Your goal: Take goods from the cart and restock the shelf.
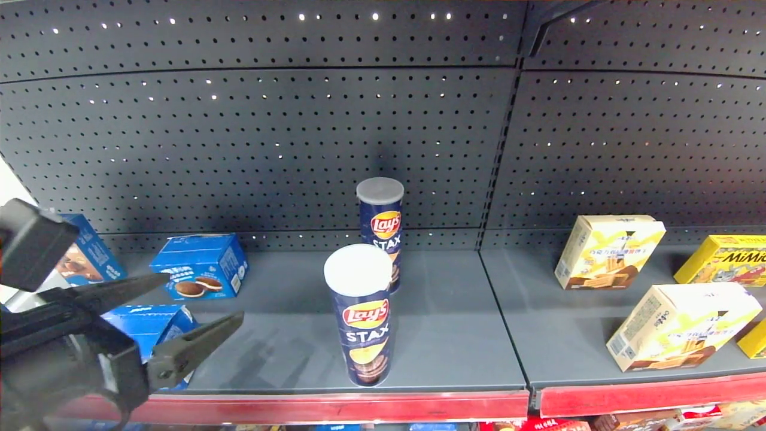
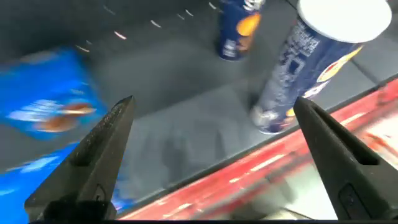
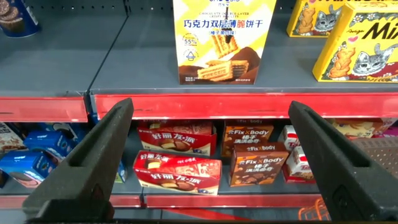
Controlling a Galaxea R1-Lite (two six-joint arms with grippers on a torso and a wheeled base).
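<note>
Two dark blue chip cans stand upright on the grey shelf [image 1: 455, 335]. The front can [image 1: 361, 317] is near the red front edge, and the rear can [image 1: 380, 230] stands behind it by the pegboard. My left gripper [image 1: 200, 299] hangs open and empty at the shelf's front left, apart from the front can. Its wrist view looks between the open fingers [image 2: 99, 149] at the front can [image 2: 311, 68] and the rear can [image 2: 236, 28]. My right gripper [image 3: 211, 155] is open and empty, facing the shelf's red front edge below a yellow-and-white biscuit box [image 3: 221, 40].
Blue cookie boxes [image 1: 200, 265] sit at the shelf's left, one close under my left gripper. Pale yellow biscuit boxes [image 1: 682, 326] and bright yellow boxes [image 1: 727, 258] fill the right section. A lower shelf holds red and brown snack boxes [image 3: 177, 174]. Pegboard backs the shelf.
</note>
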